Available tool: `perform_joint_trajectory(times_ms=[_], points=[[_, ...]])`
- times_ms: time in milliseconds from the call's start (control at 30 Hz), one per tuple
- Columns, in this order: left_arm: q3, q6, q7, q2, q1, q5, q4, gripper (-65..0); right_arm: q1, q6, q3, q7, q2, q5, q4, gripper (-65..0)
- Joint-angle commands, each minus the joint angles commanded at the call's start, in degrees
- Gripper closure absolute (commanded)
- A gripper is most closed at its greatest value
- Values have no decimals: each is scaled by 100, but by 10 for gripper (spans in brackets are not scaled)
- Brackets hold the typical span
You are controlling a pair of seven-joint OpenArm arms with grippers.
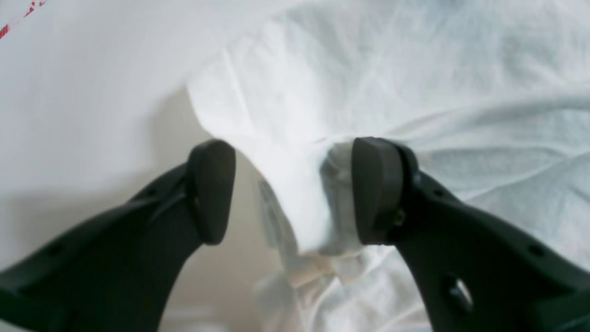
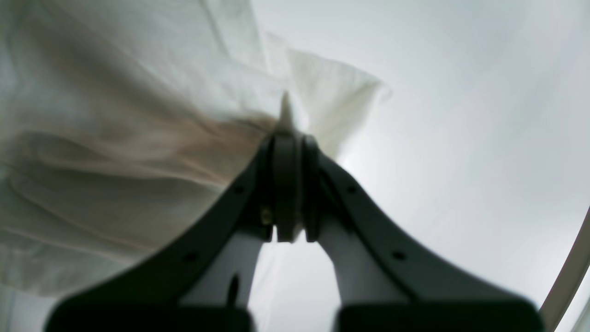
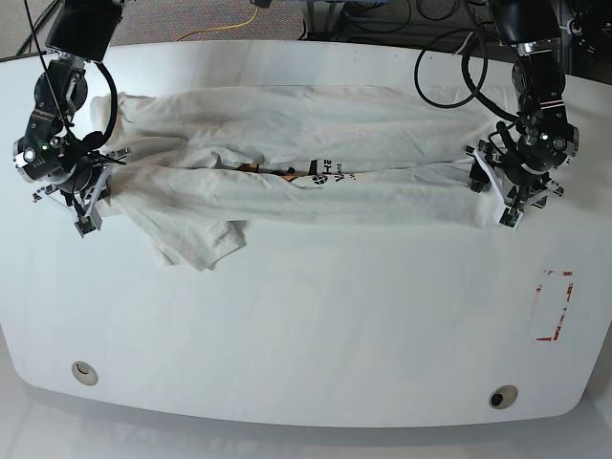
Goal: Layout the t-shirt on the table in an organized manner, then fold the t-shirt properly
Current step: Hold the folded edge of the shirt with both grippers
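While its two dark fingers stand spread apart, the left gripper [image 1: 292,193] has a bunched fold of the t-shirt [image 1: 415,83] sitting between them; the cloth touches the inner face of one finger pad [image 1: 375,189] and lies clear of the other, so nothing is pinched. Just beyond the fingertips the white cloth runs off in soft wrinkles, and beside it lies bare table [image 1: 83,92], with a bit of the red mark [image 1: 18,20] at the far corner of that view.

The right gripper [image 2: 288,184] has its fingers pressed together on a thin edge of the shirt, a small peak of cloth sticking up past the tips. From there the fabric hangs away to one side in long creases.

Seen from the base camera, the left gripper [image 3: 516,177] sits at one end of the shirt and the right gripper [image 3: 72,177] at the other. The garment [image 3: 306,143] lies stretched crosswise over the far half of the table [image 3: 306,325], folded lengthwise, with black lettering [image 3: 325,172] showing near its middle and a loose flap lying toward the near side by the right arm. Two round holes [image 3: 84,371] sit near the front edge.
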Motion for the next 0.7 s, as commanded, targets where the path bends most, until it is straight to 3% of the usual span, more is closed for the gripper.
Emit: perform_joint_trajectory(times_ms=[233,400,700], points=[[-211,18,18,18,-334,0,53,-376,0,0,0,0,-9,26,-9,0],[-334,26,237,18,-571,0,-308,-376,0,0,0,0,-9,44,-9,0],[-343,-9,220,18,-818,-9,-1029,-376,9,0,0,0,-88,44,-9,0]])
